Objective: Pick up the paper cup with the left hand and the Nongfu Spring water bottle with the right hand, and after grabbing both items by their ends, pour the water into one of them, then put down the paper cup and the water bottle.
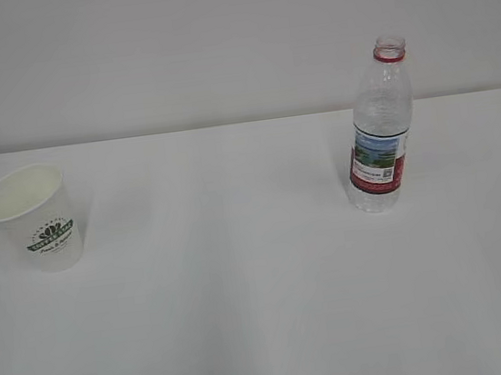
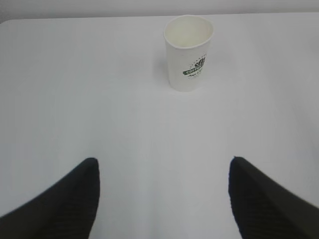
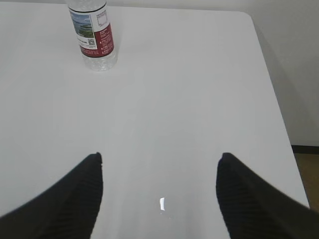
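Nothing has been grasped yet: the small white paper cup point(image 2: 188, 52) stands well left of the tall clear ribbed plastic water bottle point(image 1: 378, 131). Both the left gripper point(image 2: 164, 194) and the right gripper point(image 3: 159, 191) are spread wide and empty.

White worktop, plain wall.
The white worktop point(image 1: 248, 316) meets a pale grey wall point(image 1: 169, 42); brownish floor point(image 3: 306, 174) shows past its edge.
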Controlling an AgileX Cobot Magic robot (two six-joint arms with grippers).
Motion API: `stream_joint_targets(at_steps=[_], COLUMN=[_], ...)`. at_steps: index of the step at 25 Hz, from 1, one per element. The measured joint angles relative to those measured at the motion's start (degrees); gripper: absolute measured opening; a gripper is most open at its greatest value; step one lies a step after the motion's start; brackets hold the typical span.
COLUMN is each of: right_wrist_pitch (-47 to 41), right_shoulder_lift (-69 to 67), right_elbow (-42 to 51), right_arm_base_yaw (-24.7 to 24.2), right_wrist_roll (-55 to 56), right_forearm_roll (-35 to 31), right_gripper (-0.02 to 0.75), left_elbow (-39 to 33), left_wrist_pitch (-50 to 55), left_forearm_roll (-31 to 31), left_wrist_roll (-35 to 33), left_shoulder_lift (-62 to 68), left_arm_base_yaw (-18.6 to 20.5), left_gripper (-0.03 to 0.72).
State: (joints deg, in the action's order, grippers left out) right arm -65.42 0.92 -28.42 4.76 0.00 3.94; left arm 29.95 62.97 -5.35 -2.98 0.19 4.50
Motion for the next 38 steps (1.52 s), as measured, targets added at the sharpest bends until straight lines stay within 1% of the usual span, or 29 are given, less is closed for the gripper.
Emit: stream_joint_targets(at_steps=[38], right_wrist_pitch=[0.0], right_shoulder_lift=[0.0], right_elbow=[0.0], right_arm_base_yaw=[0.0], right_wrist_roll=[-0.3], right_forearm_roll=[0.0], right_gripper=[0.535], left_elbow=[0.0], left_wrist_pitch=[0.0], left_forearm_roll=[-0.1], left_wrist_roll=[0.0], left_shoulder_lift=[0.0], left_arm_base_yaw=[0.0], left_gripper=[0.587])
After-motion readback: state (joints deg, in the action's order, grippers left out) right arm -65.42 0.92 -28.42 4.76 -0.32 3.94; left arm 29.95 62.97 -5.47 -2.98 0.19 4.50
